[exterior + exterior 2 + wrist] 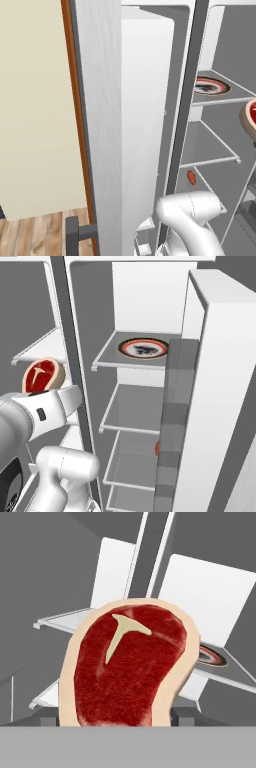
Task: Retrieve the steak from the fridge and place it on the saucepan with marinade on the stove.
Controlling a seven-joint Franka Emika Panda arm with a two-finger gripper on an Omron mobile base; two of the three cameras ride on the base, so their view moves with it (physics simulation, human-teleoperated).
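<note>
The fridge [145, 301] stands with both doors open, white inside with wire-edged shelves. My gripper [117, 717] is shut on the steak [127, 667], a red oval slab with a pale rim and a T-shaped bone mark. It is held upright, with a dark fingertip [186, 714] showing at its lower edge. The steak [44, 375] sits at the end of my white arm, in front of the left compartment and off the shelves. It also shows at the right edge [251, 116]. The saucepan, marinade and stove are out of view.
A round red-rimmed plate [143, 348] with something dark on it lies on an upper shelf of the right compartment. A small orange-red item [191, 176] rests on a lower shelf. The open right door [225, 381] with grey bins [175, 406] stands close on the right.
</note>
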